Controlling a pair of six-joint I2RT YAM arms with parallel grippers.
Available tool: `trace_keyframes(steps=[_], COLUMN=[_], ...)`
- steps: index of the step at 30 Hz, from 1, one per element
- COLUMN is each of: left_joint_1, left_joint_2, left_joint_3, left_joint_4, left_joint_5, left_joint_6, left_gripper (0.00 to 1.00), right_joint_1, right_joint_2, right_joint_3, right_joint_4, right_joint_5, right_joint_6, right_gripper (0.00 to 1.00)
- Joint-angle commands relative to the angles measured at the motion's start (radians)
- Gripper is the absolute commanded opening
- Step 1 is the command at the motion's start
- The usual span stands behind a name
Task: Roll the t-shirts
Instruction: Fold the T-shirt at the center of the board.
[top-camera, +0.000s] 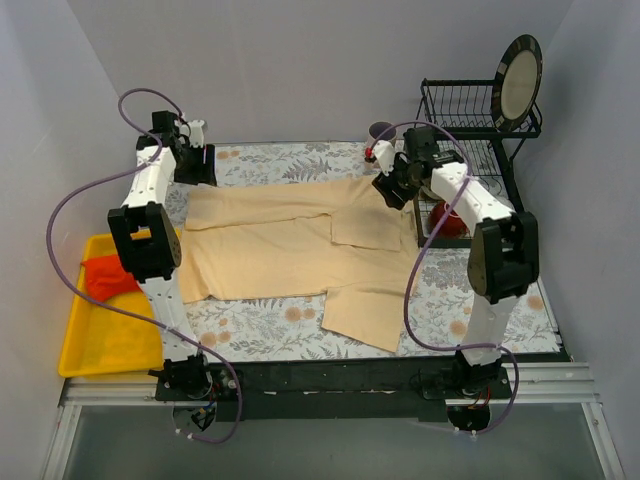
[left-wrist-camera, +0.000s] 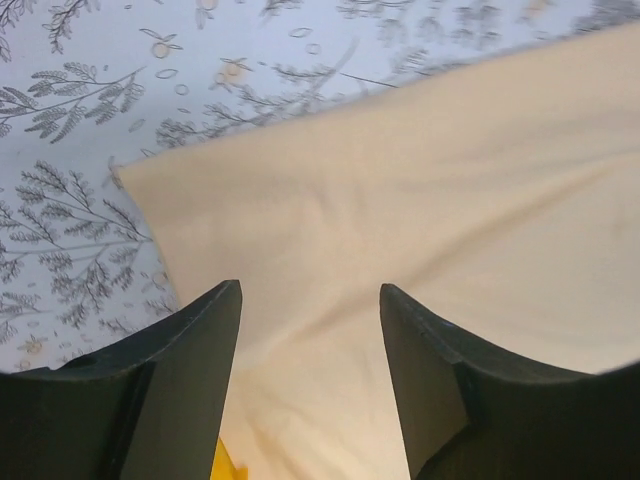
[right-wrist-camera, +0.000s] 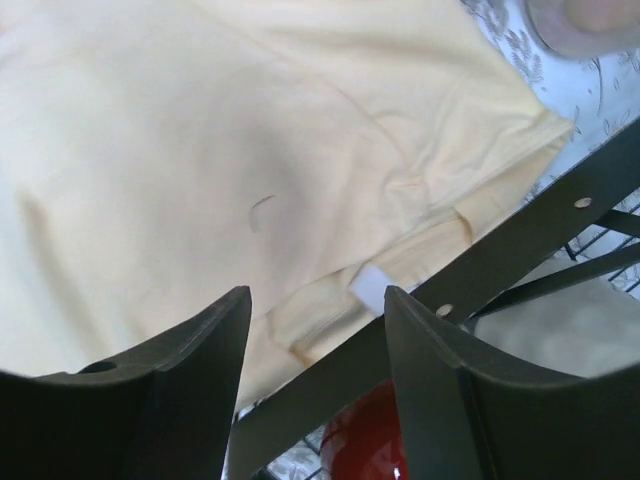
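Observation:
A pale cream t-shirt (top-camera: 290, 240) lies spread and partly folded across the floral table cover. My left gripper (top-camera: 197, 163) is at the shirt's far left corner. In the left wrist view it (left-wrist-camera: 310, 290) stands open above the cream cloth (left-wrist-camera: 450, 180), with nothing between the fingers. My right gripper (top-camera: 392, 188) hovers over the shirt's far right end beside the rack. In the right wrist view it (right-wrist-camera: 315, 292) is open over the collar and its white label (right-wrist-camera: 372, 285), holding nothing. A red-orange t-shirt (top-camera: 108, 276) lies crumpled in the yellow tray (top-camera: 95, 345).
A black dish rack (top-camera: 470, 130) holding an upright plate (top-camera: 518, 80) stands at the back right. One rack bar (right-wrist-camera: 480, 260) passes just under the right fingers, over a red object (top-camera: 447, 222). A mug (top-camera: 381, 131) sits left of the rack.

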Motion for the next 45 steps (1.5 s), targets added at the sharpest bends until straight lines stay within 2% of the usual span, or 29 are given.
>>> trace_keyframes(steps=[1, 5, 9, 11, 12, 15, 19, 23, 27, 33, 45], left_joint_1=[-0.001, -0.001, 0.000, 0.000, 0.000, 0.002, 0.002, 0.002, 0.000, 0.002, 0.008], left_joint_2=[-0.241, -0.379, -0.438, -0.452, -0.468, -0.511, -0.586, -0.663, -0.712, -0.729, -0.768], left_joint_3=[-0.137, -0.254, -0.294, -0.306, -0.323, -0.397, -0.496, -0.573, -0.633, -0.662, -0.699], left_joint_4=[-0.079, -0.162, -0.210, -0.205, -0.181, -0.133, -0.082, -0.049, -0.027, -0.027, -0.015], left_joint_5=[0.200, 0.263, 0.248, 0.237, 0.224, 0.207, 0.236, 0.250, 0.221, 0.174, 0.124], left_joint_6=[0.065, 0.229, 0.267, 0.215, 0.193, 0.104, 0.024, -0.019, -0.022, -0.023, -0.029], left_gripper=[0.58, 0.59, 0.60, 0.60, 0.60, 0.60, 0.60, 0.61, 0.61, 0.61, 0.62], right_joint_1=[0.004, 0.030, 0.124, 0.162, 0.219, 0.329, 0.420, 0.480, 0.570, 0.676, 0.689], right_joint_2=[-0.208, -0.356, -0.564, -0.650, -0.739, -0.917, -1.075, -1.114, -1.076, -0.996, -1.017], right_joint_3=[-0.141, -0.280, -0.501, -0.598, -0.701, -0.845, -1.030, -1.080, -1.088, -1.069, -1.187], right_joint_4=[-0.062, -0.105, -0.130, -0.127, -0.124, -0.114, -0.134, -0.140, -0.122, -0.212, -0.134], right_joint_5=[-0.225, -0.265, -0.236, -0.234, -0.231, -0.205, -0.197, -0.202, -0.205, -0.225, -0.176], right_joint_6=[-0.165, -0.252, -0.350, -0.401, -0.424, -0.524, -0.637, -0.679, -0.677, -0.706, -0.768], right_gripper=[0.66, 0.66, 0.66, 0.65, 0.65, 0.63, 0.63, 0.59, 0.57, 0.54, 0.52])
